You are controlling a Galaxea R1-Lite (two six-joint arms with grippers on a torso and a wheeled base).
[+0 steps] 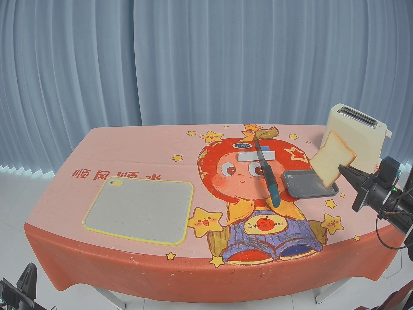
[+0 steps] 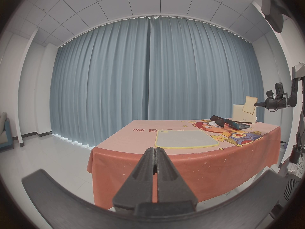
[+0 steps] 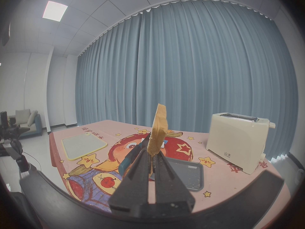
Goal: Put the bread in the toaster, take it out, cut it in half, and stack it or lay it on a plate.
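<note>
Right gripper (image 1: 343,168) clamps the bread (image 1: 332,158) above the tray (image 1: 303,185) by the table's (image 1: 129,151) right edge, beside the toaster (image 1: 357,136); left gripper (image 2: 155,151), closed and empty, hangs below the front-left corner.

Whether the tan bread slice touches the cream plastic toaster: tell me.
Apart. In the right wrist view the tan bread slice, held in the right gripper, stands clear of the cream plastic toaster, a plain gap between them.

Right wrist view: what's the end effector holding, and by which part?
The right end effector is shut on the bread slice, pinching its lower edge; the slice stands upright above it. The left end effector holds nothing.
</note>
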